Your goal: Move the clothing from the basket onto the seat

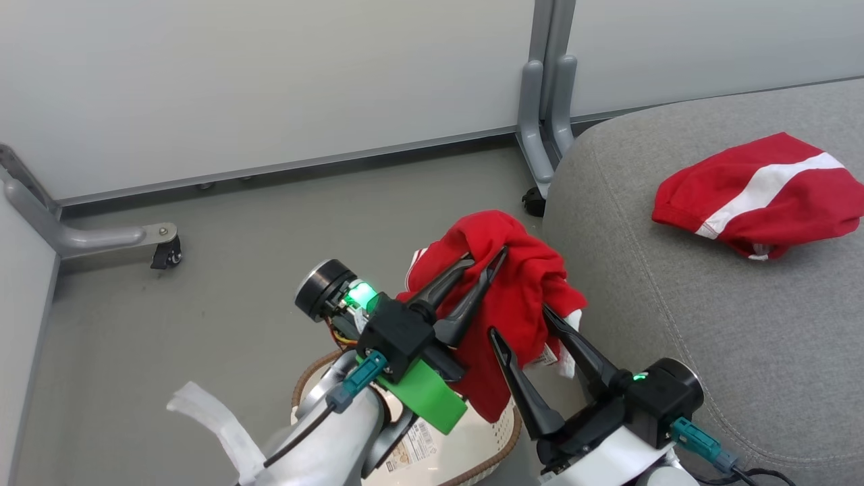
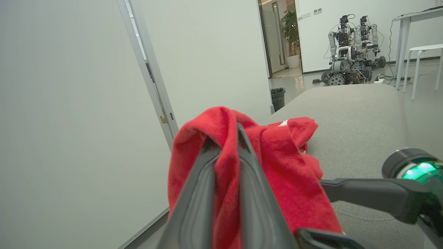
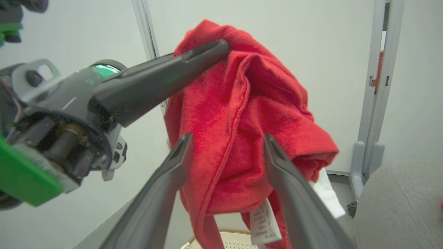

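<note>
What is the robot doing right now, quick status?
Left gripper shut on red garment, held above basket. Right gripper open beside it. Other garment already on seat. No obstacle seen toward seat.

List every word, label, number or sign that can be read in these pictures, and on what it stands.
No text can be read.
Sticker inside the cream-white plastic basket: print too small to read.
Small white label on the hanging bright red fabric garment: printed lines, blurred, unreadable.
</note>
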Controlling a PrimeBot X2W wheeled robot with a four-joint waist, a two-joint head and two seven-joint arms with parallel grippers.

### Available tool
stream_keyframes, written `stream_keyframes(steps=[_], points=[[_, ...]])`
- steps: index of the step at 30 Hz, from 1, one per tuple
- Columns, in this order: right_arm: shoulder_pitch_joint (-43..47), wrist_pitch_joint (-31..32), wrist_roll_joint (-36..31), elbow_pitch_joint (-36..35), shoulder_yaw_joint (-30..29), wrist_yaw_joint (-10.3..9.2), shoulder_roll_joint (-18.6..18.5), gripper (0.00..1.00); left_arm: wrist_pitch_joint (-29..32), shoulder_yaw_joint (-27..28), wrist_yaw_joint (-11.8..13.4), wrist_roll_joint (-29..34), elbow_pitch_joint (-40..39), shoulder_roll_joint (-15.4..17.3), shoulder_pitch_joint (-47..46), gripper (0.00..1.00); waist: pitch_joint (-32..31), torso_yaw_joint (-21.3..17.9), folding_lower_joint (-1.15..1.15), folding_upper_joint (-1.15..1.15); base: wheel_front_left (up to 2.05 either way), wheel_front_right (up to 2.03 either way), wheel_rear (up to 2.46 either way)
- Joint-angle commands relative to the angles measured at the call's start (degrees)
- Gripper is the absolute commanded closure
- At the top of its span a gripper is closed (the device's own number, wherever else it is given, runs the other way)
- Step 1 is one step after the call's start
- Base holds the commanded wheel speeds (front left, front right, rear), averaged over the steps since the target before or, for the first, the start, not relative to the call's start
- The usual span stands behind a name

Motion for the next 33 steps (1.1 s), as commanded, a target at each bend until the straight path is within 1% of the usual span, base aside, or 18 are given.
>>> stream_keyframes(steps=[1,6,7,8,9,10,11,19,33], points=[[-0.87,-0.17,-0.34,0.54,0.0,-0.1,-0.29,0.0,-0.03,-0.76,-0.1,-0.66,0.09,-0.37,-1.26,1.0,-0.02,-0.04,0.01,0.0,0.0,0.0,0.0],[-0.66,-0.17,-1.68,2.39,-0.62,-0.1,0.14,0.0,-0.03,-4.35,-0.02,-1.69,0.95,-0.79,-3.01,1.0,-0.35,-0.09,0.01,0.0,0.0,0.0,0.0],[-0.61,-0.17,-2.08,2.62,-0.93,-0.1,0.3,0.12,-0.03,-5.1,-0.02,-1.97,1.2,-0.82,-3.32,1.0,-0.43,-0.08,0.01,0.0,0.0,0.0,0.0],[-0.6,-0.17,-2.28,2.78,-1.0,-0.1,0.42,0.32,-0.03,-5.66,-0.02,-2.25,1.47,-0.82,-3.53,1.0,-0.49,-0.07,0.01,0.0,0.0,0.0,0.0],[-0.62,-0.17,-2.61,2.81,-0.92,-0.09,0.53,0.65,-0.03,-6.42,-0.02,-2.59,1.85,-0.74,-3.83,1.0,-0.57,-0.07,0.01,0.0,0.0,0.0,0.0],[-0.69,-0.17,-3.08,2.75,-1.01,-0.09,0.57,0.88,-0.02,-6.85,-0.02,-2.9,2.19,-0.7,-4.06,1.0,-0.65,-0.1,0.01,0.0,0.0,0.0,0.0],[-0.56,-0.17,-3.5,3.01,-1.1,-0.1,0.58,1.0,-0.02,-7.35,-0.02,-3.27,2.6,-0.59,-4.32,1.0,-0.75,-0.13,0.01,0.0,0.0,0.0,0.0],[0.38,-0.17,-4.99,3.44,-1.41,-0.1,0.73,1.0,-0.03,-8.94,-0.03,-4.93,4.02,-0.22,-5.32,1.0,-1.35,-0.21,0.01,0.0,0.0,0.0,0.0],[0.82,-0.17,-5.13,2.69,-2.07,-0.09,0.25,1.0,-0.03,-9.13,-0.03,-5.59,4.67,-0.25,-5.44,1.0,-1.12,-0.02,0.01,0.0,0.0,0.0,0.0]])
